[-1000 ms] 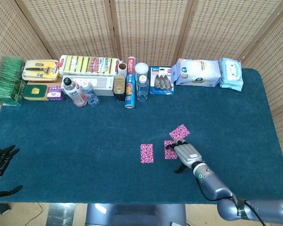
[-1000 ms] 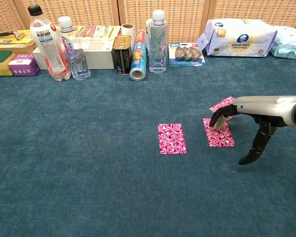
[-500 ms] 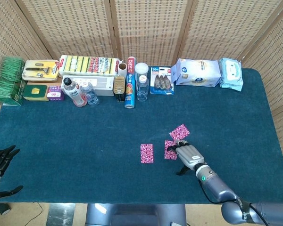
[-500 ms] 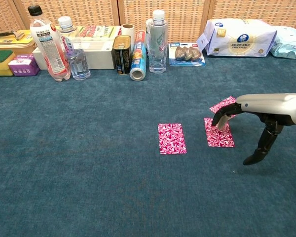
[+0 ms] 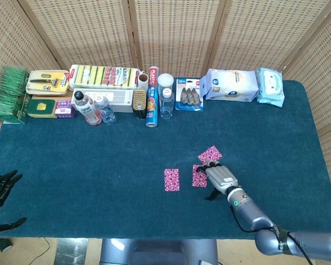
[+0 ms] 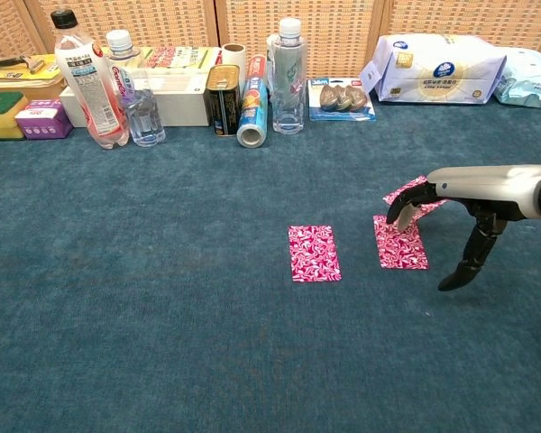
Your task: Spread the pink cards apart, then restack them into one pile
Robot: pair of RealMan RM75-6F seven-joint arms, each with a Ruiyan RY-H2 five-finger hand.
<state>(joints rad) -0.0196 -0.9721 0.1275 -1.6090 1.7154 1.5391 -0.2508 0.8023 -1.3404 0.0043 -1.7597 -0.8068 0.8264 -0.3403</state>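
— Cards first: in the head view, where do yours lie?

— Three pink ones on the blue table (image 5: 71, 165). The left card (image 5: 171, 179) lies alone, the middle card (image 5: 199, 175) is just right of it, and the far card (image 5: 210, 154) sits tilted, just beyond the middle one. Your right hand (image 5: 219, 175) covers the middle card's right edge, fingers toward the far card. Your left hand (image 5: 0, 187) idles at the near left corner, empty, fingers apart.

— Which step is that?

— The cards look only partly spread, so I judge you are still spreading them. Next you need to slide one card away from another without buckling it.

— And the chest view?

— Here the right hand (image 6: 469, 194) arches above the cloth; the fingertips (image 6: 398, 212) hang over the middle card (image 6: 399, 244) and the far card (image 6: 415, 191), the thumb pointing down to the left. It grasps nothing, fingers curved and apart. Whether the tips actually touch a card, I cannot tell. The left card (image 6: 314, 253) is well apart. That arch is lost from above; the left hand shows only from above. Bottles (image 6: 90, 81) stand far left.
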